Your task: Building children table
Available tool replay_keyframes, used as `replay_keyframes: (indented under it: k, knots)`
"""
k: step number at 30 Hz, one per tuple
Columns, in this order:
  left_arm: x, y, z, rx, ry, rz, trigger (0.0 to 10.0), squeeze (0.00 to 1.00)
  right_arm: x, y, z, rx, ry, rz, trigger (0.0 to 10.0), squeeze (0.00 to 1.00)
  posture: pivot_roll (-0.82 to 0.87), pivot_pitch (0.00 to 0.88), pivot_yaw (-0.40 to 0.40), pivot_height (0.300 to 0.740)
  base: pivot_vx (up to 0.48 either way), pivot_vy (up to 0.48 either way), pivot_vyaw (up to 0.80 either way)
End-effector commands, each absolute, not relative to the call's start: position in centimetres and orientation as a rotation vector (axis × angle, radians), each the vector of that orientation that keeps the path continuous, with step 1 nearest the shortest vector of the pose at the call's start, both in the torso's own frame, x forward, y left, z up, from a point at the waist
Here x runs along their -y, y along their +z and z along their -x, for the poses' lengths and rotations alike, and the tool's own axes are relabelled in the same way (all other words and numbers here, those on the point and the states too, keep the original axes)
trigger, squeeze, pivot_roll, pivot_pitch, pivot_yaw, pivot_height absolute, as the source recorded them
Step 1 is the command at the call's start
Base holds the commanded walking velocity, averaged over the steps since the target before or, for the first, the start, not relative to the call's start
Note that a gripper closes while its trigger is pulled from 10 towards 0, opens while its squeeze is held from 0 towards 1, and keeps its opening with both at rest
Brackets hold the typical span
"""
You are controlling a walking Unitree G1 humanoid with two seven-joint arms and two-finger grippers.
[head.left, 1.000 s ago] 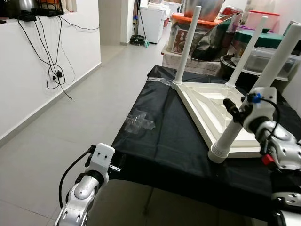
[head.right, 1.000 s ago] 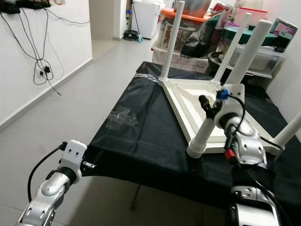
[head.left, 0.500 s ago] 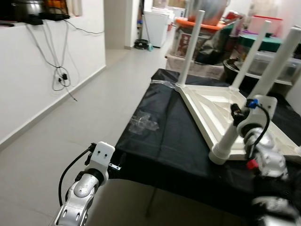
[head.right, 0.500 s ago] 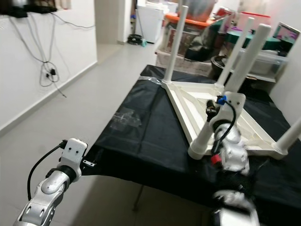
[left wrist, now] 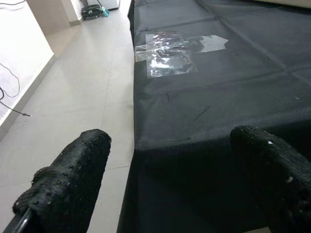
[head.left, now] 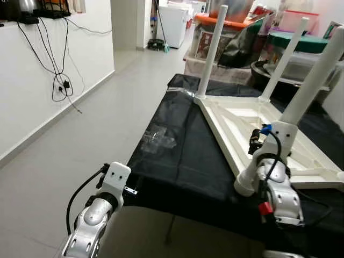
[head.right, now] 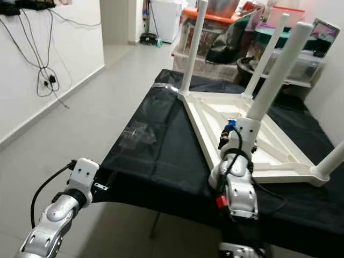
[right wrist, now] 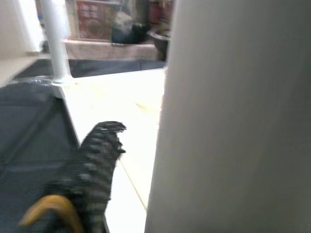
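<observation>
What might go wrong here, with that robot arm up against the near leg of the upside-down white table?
The right pincer sits against the near white plastic table leg; a sideways push might loosen or tilt it. The upturned white plastic children's table lies on a loose black cloth, so it could slide. The left pincer hangs at the cloth's edge and could snag it.

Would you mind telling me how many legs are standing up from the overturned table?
4: far left leg, far right leg, near left leg by the right end effector, near right leg.
</observation>
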State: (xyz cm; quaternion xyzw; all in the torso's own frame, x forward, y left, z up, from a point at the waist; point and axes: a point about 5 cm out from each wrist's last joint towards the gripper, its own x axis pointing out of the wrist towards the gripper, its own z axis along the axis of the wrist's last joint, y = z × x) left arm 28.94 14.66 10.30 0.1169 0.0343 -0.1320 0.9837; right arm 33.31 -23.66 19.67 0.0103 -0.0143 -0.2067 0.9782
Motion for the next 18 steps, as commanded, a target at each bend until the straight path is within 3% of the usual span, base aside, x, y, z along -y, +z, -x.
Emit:
replay_keyframes:
  k: [1,6,7,10,11,12,18]
  knots:
    - [-14.6,9.7,-28.8,-0.097,-0.265,-0.24,10.0,0.0,25.3,22.4,-33.7,0.145,-0.339,-0.026,10.0,0.0,0.12,0.0,-0.142,0.74,0.0,0.0,0.0]
    - [-14.7,9.6,-28.7,-0.1,-0.266,-0.241,10.0,0.0,26.3,23.6,-34.2,0.176,-0.089,-0.012,10.0,0.0,0.11,0.0,-0.144,0.74,0.0,0.0,0.0]
    - [-14.8,9.6,-28.8,-0.099,-0.267,-0.245,10.0,0.0,26.1,23.4,-34.1,0.149,0.04,-0.019,10.0,0.0,0.11,0.0,-0.144,0.74,0.0,0.0,0.0]
    - [-14.8,9.7,-28.8,-0.098,-0.264,-0.246,10.0,0.0,26.1,23.0,-34.0,0.129,0.093,-0.015,10.0,0.0,0.11,0.0,-0.143,0.74,0.0,0.0,0.0]
    - [-14.9,9.7,-28.9,-0.097,-0.263,-0.246,10.0,0.0,26.5,22.9,-33.9,0.125,0.092,0.015,4.0,0.0,0.11,0.0,-0.141,0.74,0.0,0.0,0.0]
    - [-14.9,9.7,-28.9,-0.097,-0.262,-0.246,10.0,0.0,26.8,22.6,-33.9,0.114,0.087,0.021,0.0,0.0,0.11,0.0,-0.139,0.74,0.0,0.0,0.0]
    - [-14.5,9.6,-28.9,-0.097,-0.275,-0.247,10.0,0.0,26.8,19.7,-34.2,-0.034,0.045,0.007,0.0,0.0,0.11,0.0,-0.133,0.74,0.0,0.0,0.0]
